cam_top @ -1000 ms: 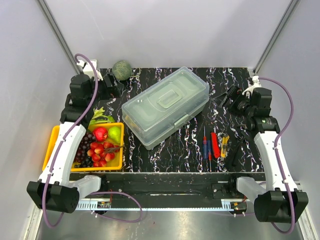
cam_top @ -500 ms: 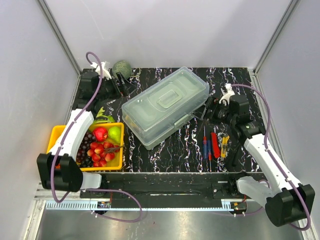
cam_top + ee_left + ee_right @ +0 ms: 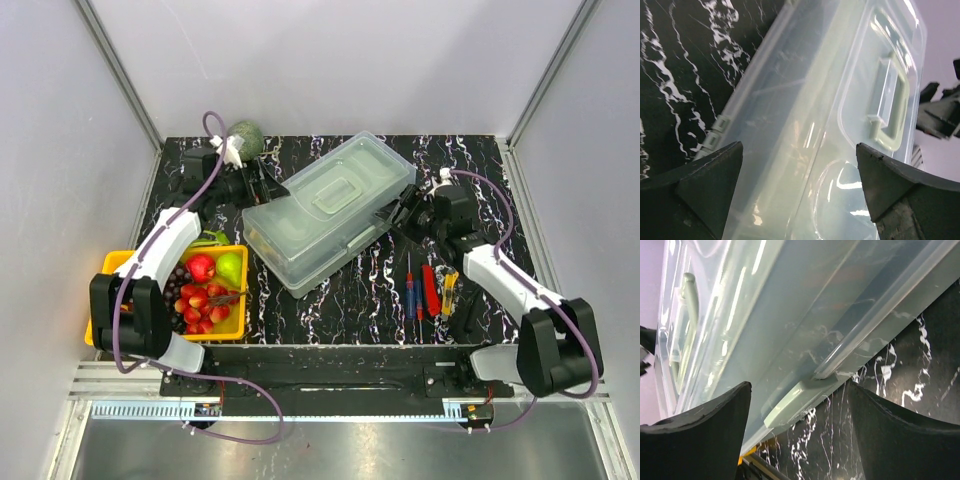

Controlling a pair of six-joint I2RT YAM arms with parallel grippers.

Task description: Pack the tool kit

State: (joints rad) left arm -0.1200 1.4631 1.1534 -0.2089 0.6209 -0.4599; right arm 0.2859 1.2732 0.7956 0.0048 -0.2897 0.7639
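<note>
Top external view: the toolbox (image 3: 330, 212) sat diagonally mid-table with its lid down. I had an arm at each side of it. The left gripper (image 3: 268, 180) was at the far-left hinge side and the right gripper (image 3: 395, 212) at the front latch side.

My reading of this placement is that both arms were there to shift and turn the closed box on the table, though nothing can go in while the lid is down.

Left wrist view: the fingers (image 3: 705, 185) were spread wide and pinched nothing. The box's back edge and lid handle (image 3: 892, 105) lay in the gap ahead.

Right wrist view: the fingers (image 3: 700, 425) were also spread, either side of the pale latch (image 3: 790, 407). I could not see contact with it.

Containers:
- Toolbox: the walls are translucent, but I could not tell what was inside.
- Hand tools: the blue-handled screwdriver (image 3: 409, 285), red tool (image 3: 430, 290) and yellow tool (image 3: 449, 292) lay side by side on the table (image 3: 470, 160), near the box's right, all unpacked.
- Yellow tray (image 3: 100, 290): held red fruit, a green pear and dark grapes, well apart from the kit.
</note>
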